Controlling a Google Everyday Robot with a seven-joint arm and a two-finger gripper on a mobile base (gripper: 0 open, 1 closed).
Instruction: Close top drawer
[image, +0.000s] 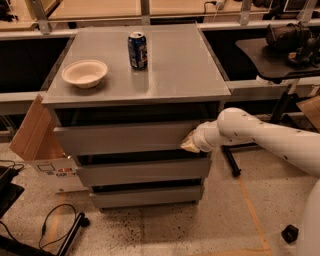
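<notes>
The top drawer (125, 137) is the tallest grey flat front of three on a grey cabinet. It stands a little out from the cabinet, with a dark gap above it under the top. My gripper (189, 145) is at the end of the white arm (260, 137) that reaches in from the right. It rests against the right end of the top drawer's front, near its lower edge. Its tip looks tan.
On the cabinet top (175, 70) stand a white bowl (84, 73) at the left and a blue can (137, 50) in the middle. Two shorter drawers (142, 171) sit below. A cardboard box (35, 140) leans at the left. Cables (55, 225) lie on the floor.
</notes>
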